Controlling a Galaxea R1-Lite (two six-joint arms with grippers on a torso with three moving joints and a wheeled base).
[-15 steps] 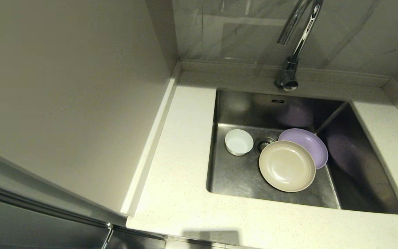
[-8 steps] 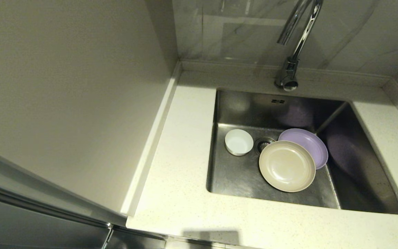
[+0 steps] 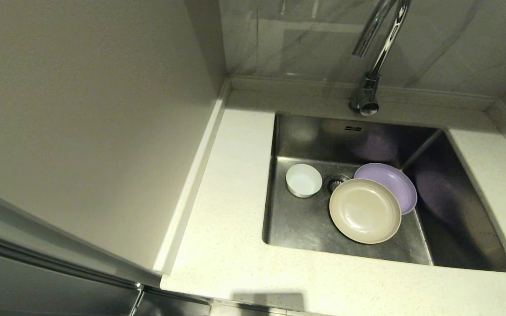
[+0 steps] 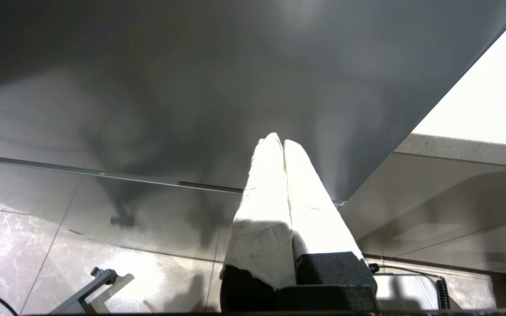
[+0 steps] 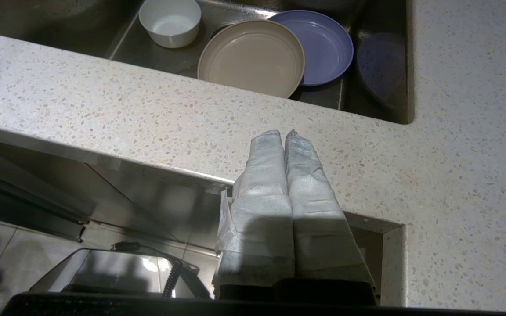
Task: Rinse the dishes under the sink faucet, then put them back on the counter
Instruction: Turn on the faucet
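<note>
Nothing moved since earlier frames; dishes sit as before. White bowl (image 3: 303,180), beige plate (image 3: 365,210) and purple plate (image 3: 393,182) lie in sink (image 3: 305,136); beige overlaps purple. Faucet (image 3: 369,94) dry. Right gripper (image 5: 284,134) low before counter (image 5: 103,109) edge, fingers pressed together, empty. Left gripper (image 4: 278,139) parked by cabinet, fingers together, empty. Advice: spread fingers first, take beige plate rim, it lies topmost.
</note>
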